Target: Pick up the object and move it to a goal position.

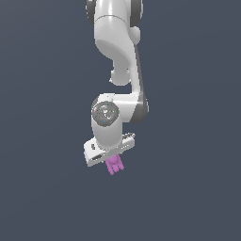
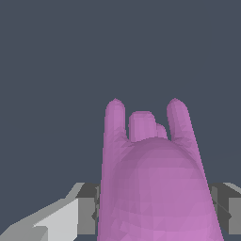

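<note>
Pink-purple pronged piece (image 1: pixel 114 165) clamped between the closed gripper (image 1: pixel 113 160) fingers (image 2: pixel 84 214), long axis projecting straight out beyond the fingertips.

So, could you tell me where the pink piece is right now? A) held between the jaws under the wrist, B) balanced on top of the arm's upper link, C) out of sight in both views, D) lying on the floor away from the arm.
A: the pink piece sticks out from under the gripper, and the wrist view shows it filling the space between the jaws.
</note>
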Controlling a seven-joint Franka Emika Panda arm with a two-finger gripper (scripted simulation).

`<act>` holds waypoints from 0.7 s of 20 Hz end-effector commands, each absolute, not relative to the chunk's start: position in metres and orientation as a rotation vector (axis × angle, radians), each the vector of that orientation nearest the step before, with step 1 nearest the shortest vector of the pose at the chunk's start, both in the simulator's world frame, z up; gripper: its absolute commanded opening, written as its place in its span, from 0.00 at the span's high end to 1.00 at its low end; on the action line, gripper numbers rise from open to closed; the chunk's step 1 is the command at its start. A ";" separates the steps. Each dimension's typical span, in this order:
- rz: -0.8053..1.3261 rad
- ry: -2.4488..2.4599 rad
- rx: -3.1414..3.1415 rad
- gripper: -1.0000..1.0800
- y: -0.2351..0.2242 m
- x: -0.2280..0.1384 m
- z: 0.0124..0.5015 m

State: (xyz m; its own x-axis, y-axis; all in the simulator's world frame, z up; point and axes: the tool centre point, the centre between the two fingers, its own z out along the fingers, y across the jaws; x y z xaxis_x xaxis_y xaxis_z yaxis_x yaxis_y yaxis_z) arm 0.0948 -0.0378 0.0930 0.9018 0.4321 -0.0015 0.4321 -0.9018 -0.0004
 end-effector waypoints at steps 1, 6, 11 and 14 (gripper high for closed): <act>0.000 -0.699 -3.063 1.00 -0.020 0.093 0.104; 0.001 -0.699 -3.063 1.00 0.029 0.086 0.133; 0.001 -0.699 -3.064 1.00 0.081 0.080 0.164; 0.001 -0.699 -3.064 1.00 0.111 0.076 0.183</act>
State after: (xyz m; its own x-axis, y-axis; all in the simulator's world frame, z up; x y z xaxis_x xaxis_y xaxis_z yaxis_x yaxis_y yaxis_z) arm 0.0786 0.0956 0.1734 0.9008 0.4343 -0.0004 0.4343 -0.9008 0.0008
